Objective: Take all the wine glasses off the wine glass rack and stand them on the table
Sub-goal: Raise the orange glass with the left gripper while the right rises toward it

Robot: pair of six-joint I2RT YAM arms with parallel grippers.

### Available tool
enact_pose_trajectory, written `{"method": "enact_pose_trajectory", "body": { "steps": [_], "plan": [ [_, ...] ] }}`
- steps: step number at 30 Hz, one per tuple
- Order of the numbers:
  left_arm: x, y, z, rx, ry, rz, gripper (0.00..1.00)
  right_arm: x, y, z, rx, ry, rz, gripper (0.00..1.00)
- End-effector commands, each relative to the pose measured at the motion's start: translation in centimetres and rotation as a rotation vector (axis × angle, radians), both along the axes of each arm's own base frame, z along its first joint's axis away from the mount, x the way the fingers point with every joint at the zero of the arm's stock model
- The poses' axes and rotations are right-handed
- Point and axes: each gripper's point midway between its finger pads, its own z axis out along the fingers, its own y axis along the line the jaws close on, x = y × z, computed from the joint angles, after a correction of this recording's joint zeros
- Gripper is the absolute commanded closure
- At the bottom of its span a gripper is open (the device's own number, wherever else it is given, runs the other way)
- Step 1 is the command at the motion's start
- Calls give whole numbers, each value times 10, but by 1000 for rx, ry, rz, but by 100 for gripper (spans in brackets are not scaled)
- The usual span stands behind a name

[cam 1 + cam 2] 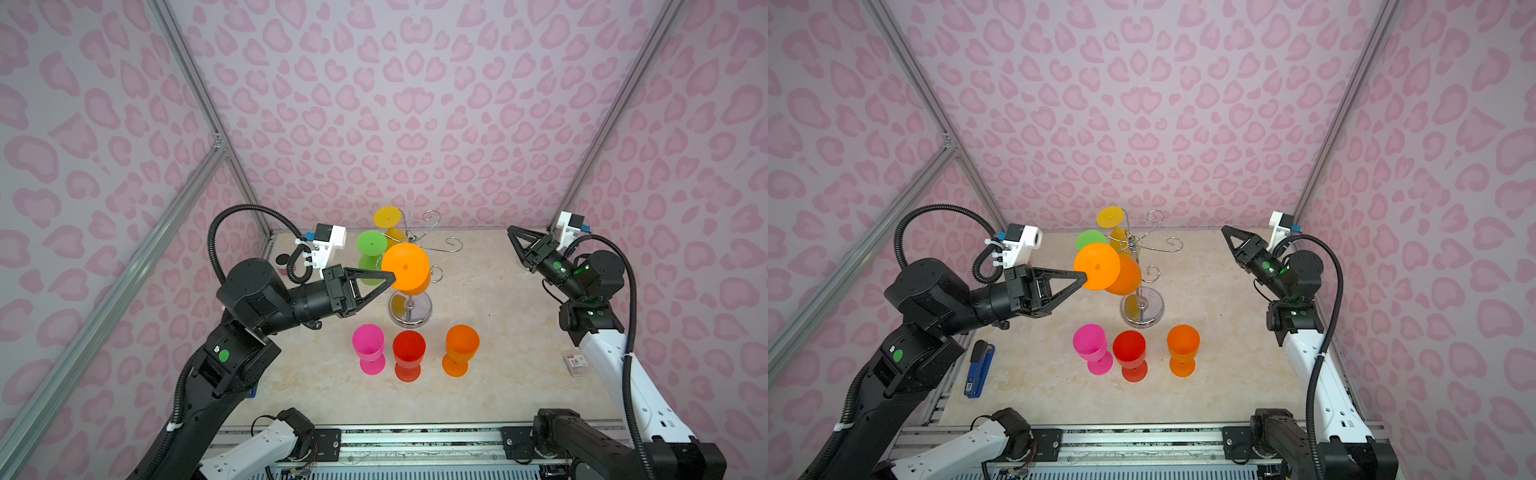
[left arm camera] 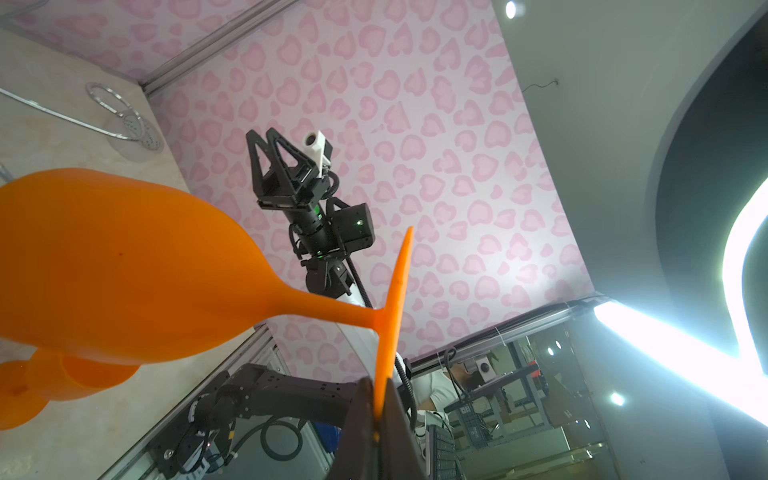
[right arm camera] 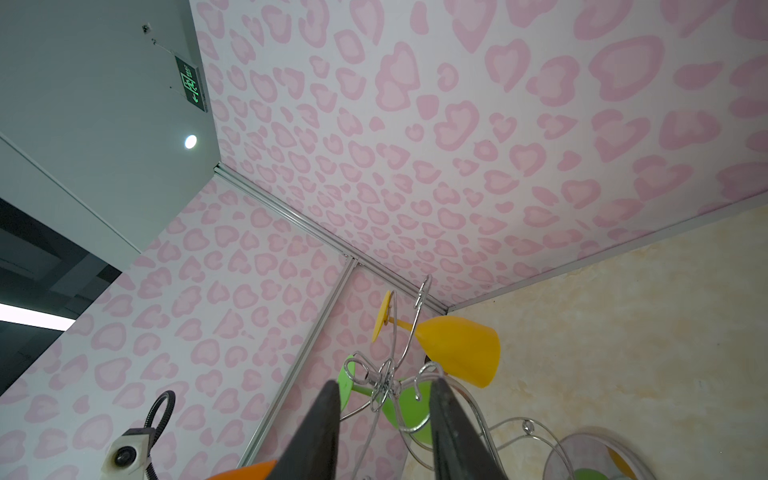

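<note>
Rack (image 1: 417,311) bhd row of glasses (image 1: 409,353)

Black left arm (image 1: 257,299): ribbed cable (image 1: 245,206) loops beside its white wrist camera (image 1: 330,241); triangular left gripper (image 1: 392,276) ahead of that camera; green dot (image 1: 224,355), perhaps a sticker, well behind it.

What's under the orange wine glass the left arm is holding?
In a top view, the wine glass rack shows its round mirror base and lower pole below it; the orange wine glass covers the pole above that.

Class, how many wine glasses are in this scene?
6: yellow and green hang on the rack; one orange in the left pincer; pink, red and another orange stand on the table.
</note>
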Motion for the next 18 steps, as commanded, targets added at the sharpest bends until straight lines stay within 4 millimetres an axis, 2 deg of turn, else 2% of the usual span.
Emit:
{"method": "enact_pose_trajectory", "body": {
  "steps": [1, 4, 7, 8, 12, 18],
  "plan": [
    [-8, 7, 50, -139, -226, 7, 98, -9, 14, 23, 7, -119, 34, 61],
    [-10, 6, 74, -239, -329, -8, 98, -15, 27, 41, 63, -202, 85, 57],
    [-1, 0, 87, -316, -366, -28, 98, -21, 42, 57, 116, -276, 152, 55],
    [6, -7, 80, -324, -347, -43, 98, -23, 46, 62, 133, -300, 170, 55],
    [26, -22, 77, -393, -308, -108, 98, -27, 60, 75, 194, -375, 242, 53],
    [53, -31, 68, -459, -256, -133, 98, -27, 65, 87, 259, -443, 307, 52]
  ]
}}
